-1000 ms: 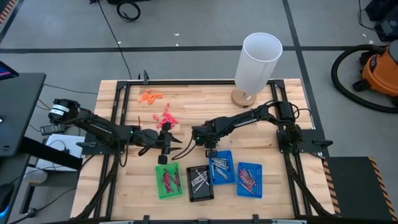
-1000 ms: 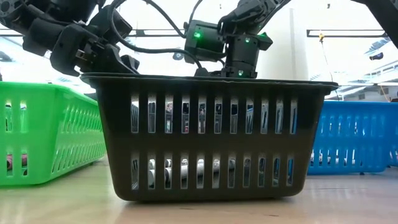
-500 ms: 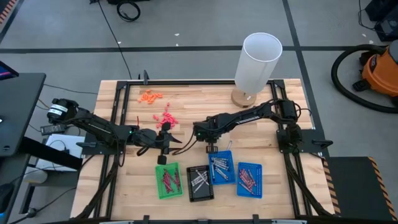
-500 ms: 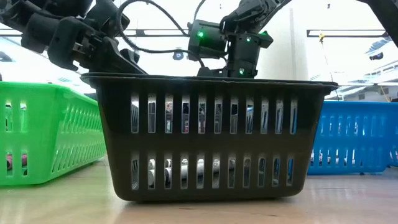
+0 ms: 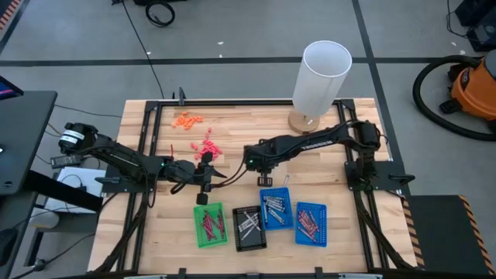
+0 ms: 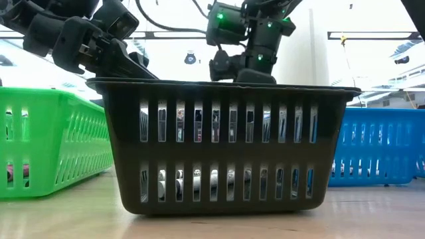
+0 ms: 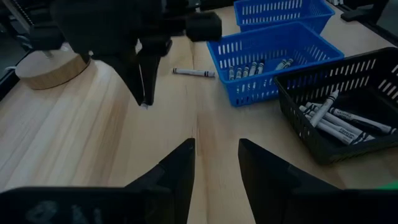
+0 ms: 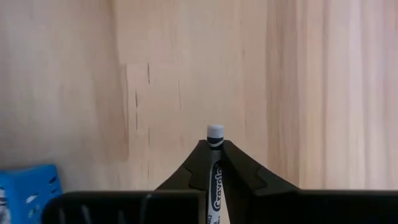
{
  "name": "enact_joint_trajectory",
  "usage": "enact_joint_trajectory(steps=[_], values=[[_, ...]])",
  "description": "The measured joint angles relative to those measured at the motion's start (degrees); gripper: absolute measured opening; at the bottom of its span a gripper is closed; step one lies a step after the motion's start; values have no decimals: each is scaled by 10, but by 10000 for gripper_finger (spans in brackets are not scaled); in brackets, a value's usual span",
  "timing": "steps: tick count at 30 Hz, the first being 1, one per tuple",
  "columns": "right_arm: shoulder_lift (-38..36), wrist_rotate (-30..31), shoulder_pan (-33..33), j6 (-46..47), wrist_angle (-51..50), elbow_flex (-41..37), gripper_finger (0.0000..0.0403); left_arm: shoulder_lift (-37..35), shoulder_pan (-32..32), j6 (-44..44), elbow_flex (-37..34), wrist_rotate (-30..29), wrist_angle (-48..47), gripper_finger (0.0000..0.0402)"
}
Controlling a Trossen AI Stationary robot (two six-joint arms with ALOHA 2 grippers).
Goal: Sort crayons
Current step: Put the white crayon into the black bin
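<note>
Rising off the tabletop point(image 5: 325, 239) toward twelve o'clock, the right tool point(image 8: 214, 163) is now gripping a grey crayon point(image 8: 215, 167), ready for sorting.

From above we see the wooden table point(image 5: 232, 124) evenly and softly lit, with only faint shadows under the arms. At table height we look into strong backlight: the room behind is washed out white, and the black basket point(image 6: 222, 146) stands nearly as a silhouette, light showing through its slots. The left wrist picture is dimmer, its own fingers point(image 7: 177, 180) dark and blurred up close, while the blue basket point(image 7: 273, 56) is sharp. The right wrist picture is bright and warm, the wood grain slightly soft
</note>
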Motion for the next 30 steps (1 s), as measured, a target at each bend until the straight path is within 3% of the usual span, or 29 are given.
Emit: enact_joint_trajectory(steps=[15,21,30], values=[[-54,-25,9,35,6,1,30,0,0,4,0,-21,2,133],[-55,-73,46,40,58,1,30,0,0,-48,0,-21,2,133],[-55,-82,104,40,112,1,30,0,0,-125,0,-32,2,134]])
